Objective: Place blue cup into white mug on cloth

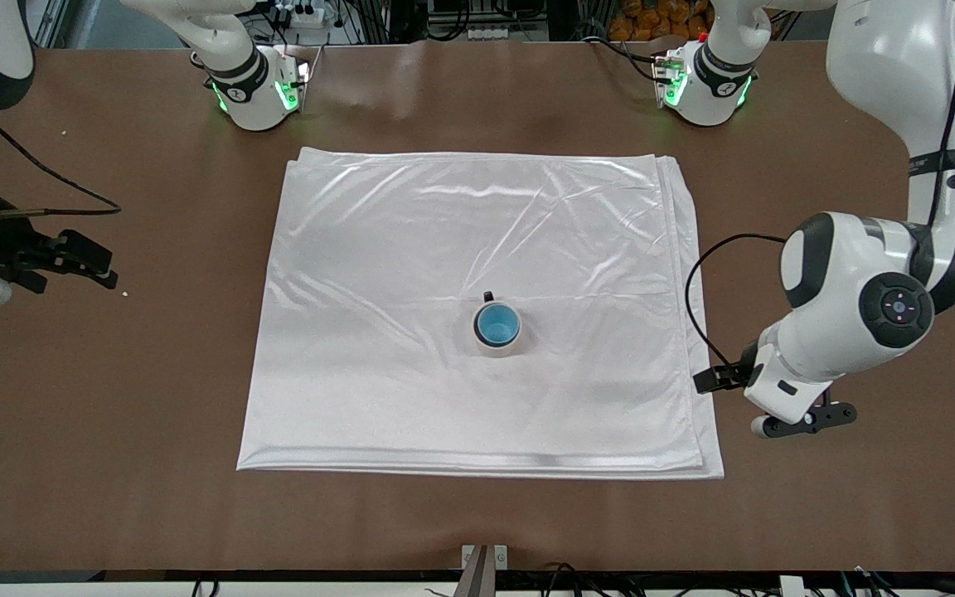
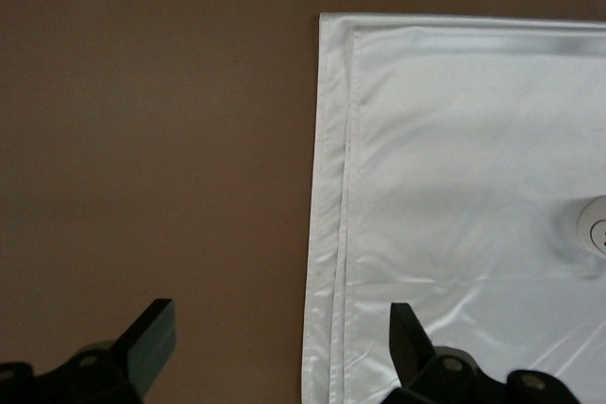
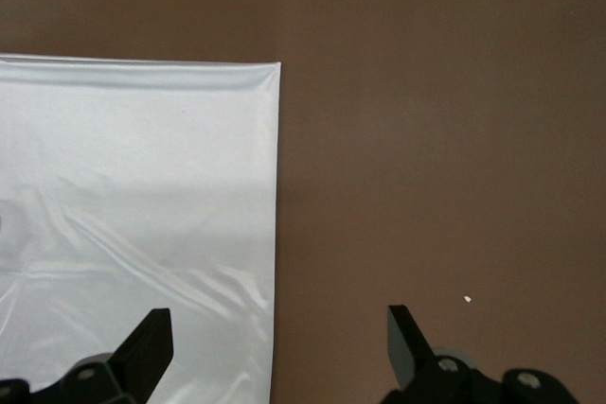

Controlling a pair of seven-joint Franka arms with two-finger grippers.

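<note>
Folded in layers to a rough square, the large shiny white satin-like cloth (image 1: 477,332) covers the middle of the brown table (image 1: 113,497); its lower edge is the item nearest the front camera. On the cloth, a little toward that camera from its centre, stands the cream-white ceramic mug (image 1: 500,345) with its small black handle (image 1: 488,296) pointing toward the robot bases. The small light-blue tapered cup (image 1: 497,324) sits upright inside the mug, its blue interior visible from above.

Left gripper (image 2: 279,342): positioned over the cloth's edge at the left arm's end of the table, fingers spread wide, holding nothing. Only a sliver of the mug shows at the border of the left wrist view.

Right gripper (image 3: 279,342): positioned above bare table just off the cloth's edge at the right arm's end, fingers likewise spread wide and empty.

Task status, as judged from these views: the cup is nested in the mug and the mug rests on the cloth, so placement appears complete. Both arms are well apart from the mug. No remaining step is evident.
</note>
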